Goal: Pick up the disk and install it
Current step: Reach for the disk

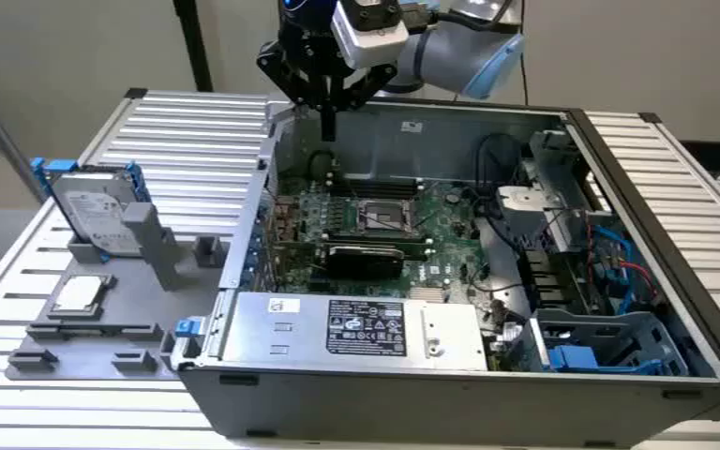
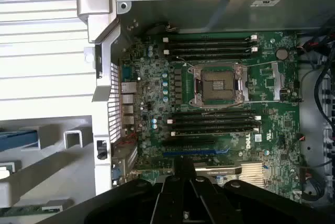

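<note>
The disk [image 1: 95, 214], a silver-grey drive with a white label in a bright blue frame, stands upright in a grey holder [image 1: 147, 246] on the table at the exterior view's left. My gripper [image 1: 329, 127] hangs well away from it, above the back left corner of the open computer case [image 1: 460, 384], pointing down. Its fingers [image 2: 183, 182] are pressed together and hold nothing. In the wrist view they hover over the motherboard [image 2: 220, 109]; a blue edge [image 2: 18, 139] that may be the disk's frame shows outside the case wall.
The case holds an empty processor socket [image 1: 382, 217], a silver power-supply box [image 1: 353, 328] along the front, cables and a blue drive bay [image 1: 610, 347] at the exterior view's right. A small square processor chip [image 1: 79, 293] lies on the grey fixture plate.
</note>
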